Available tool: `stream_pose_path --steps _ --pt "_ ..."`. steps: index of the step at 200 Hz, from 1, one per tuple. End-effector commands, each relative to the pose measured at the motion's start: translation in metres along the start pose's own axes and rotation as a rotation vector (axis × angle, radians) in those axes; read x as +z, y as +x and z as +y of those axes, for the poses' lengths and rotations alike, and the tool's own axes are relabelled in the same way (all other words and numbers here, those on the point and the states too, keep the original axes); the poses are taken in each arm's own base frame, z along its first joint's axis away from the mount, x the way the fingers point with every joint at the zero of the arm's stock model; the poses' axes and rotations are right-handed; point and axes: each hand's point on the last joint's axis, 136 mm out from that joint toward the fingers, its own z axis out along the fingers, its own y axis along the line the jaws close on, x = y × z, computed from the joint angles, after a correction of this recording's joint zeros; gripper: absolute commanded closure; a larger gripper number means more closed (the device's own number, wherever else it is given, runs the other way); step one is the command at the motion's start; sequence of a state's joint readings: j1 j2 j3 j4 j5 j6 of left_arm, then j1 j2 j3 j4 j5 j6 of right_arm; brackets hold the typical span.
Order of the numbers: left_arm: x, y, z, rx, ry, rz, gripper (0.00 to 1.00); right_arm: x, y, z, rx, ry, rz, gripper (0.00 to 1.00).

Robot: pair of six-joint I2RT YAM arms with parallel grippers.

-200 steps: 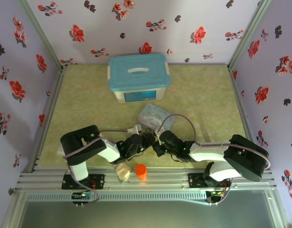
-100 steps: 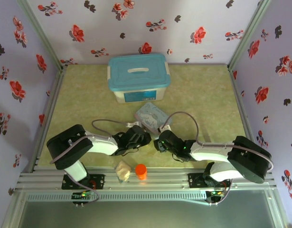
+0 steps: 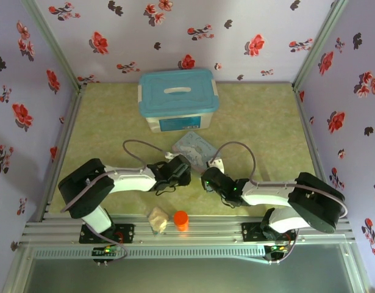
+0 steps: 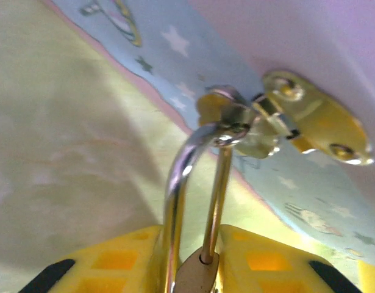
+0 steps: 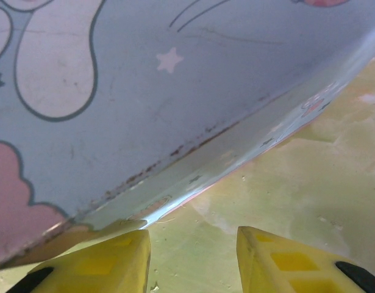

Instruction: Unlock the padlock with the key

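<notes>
From above, the left gripper (image 3: 183,170) and the right gripper (image 3: 206,180) met low at the near corner of a pale blue cartoon-printed flat tin (image 3: 193,148), too dark and small there to show what either held.

The left wrist camera told more. A small brass-gold padlock (image 4: 197,276) with a thin silvery shackle hung from the tin's brass clasp (image 4: 312,119), the shackle threaded through the clasp's loop. The padlock's body sat pinched between the left gripper's two yellow fingers (image 4: 111,259), which were clamped on it.

The right wrist camera looked along the tin's side edge. Its two yellow fingers (image 5: 291,259) stood apart, with bare green-yellow table (image 5: 333,159) between them and nothing gripped.

Counted from above: two arms, one tin, one white storage box with a teal lid (image 3: 177,97) at the back, one orange plastic cylinder (image 3: 181,220) and one beige lumpy object (image 3: 157,218) at the near edge. One padlock.
</notes>
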State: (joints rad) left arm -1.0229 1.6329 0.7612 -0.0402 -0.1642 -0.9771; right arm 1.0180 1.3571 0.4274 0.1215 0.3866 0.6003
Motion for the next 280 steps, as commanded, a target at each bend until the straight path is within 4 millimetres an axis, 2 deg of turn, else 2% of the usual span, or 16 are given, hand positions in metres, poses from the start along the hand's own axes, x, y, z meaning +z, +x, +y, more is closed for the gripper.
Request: stream_pose_path --steps 1,22,68,134,189,219,249,280 --pt "-0.009 0.009 0.039 0.108 -0.205 0.026 0.73 0.002 -0.009 -0.004 0.033 0.039 -0.029 0.6" --pt "-0.009 0.011 0.04 0.11 -0.207 0.027 0.82 0.003 -0.007 -0.006 0.037 0.046 -0.027 0.6" --pt "-0.015 0.005 0.042 0.189 -0.311 0.01 0.81 0.006 -0.008 -0.004 0.037 0.046 -0.029 0.6" --pt "-0.021 0.005 0.029 0.282 -0.399 -0.036 0.75 0.01 -0.007 -0.001 0.038 0.045 -0.021 0.6" --pt "-0.028 0.007 0.014 0.342 -0.434 -0.064 0.79 0.013 -0.001 -0.004 0.048 0.055 -0.006 0.6" --pt "-0.029 0.01 0.005 0.342 -0.406 -0.068 0.74 0.013 -0.002 -0.005 0.057 0.06 -0.009 0.61" --pt "-0.033 0.017 -0.012 0.319 -0.325 -0.051 0.74 0.014 -0.001 -0.004 0.065 0.055 -0.011 0.6" --pt "-0.042 0.018 -0.018 0.285 -0.261 -0.055 0.73 0.012 -0.001 -0.004 0.074 0.045 -0.017 0.6"
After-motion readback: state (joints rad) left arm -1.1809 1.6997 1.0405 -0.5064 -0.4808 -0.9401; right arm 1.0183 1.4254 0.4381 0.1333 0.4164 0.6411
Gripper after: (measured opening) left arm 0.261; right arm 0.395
